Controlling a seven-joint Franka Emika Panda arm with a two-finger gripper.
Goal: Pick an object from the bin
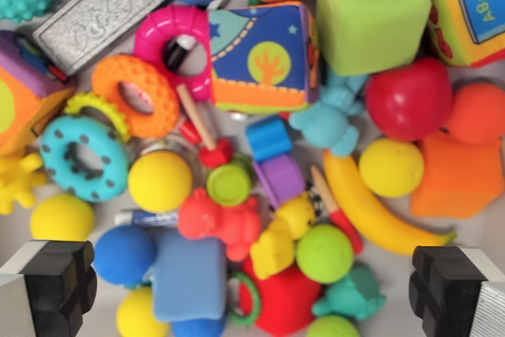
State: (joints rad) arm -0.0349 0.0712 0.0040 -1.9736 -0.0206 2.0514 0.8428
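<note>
A bin (473, 230) crowded with bright toys fills the wrist view. Largest are a green foam wedge (369, 15) and a patterned fabric cube (264, 57); smaller, a yellow banana (367, 207) and red bear (219, 222). The gripper (252, 290) hangs above, spread wide and empty. Nothing is picked yet.

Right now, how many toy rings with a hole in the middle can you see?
3. The pink ring sits top middle, the orange ring just below-left of it, and the teal ring lower left. More may hide underneath.
</note>
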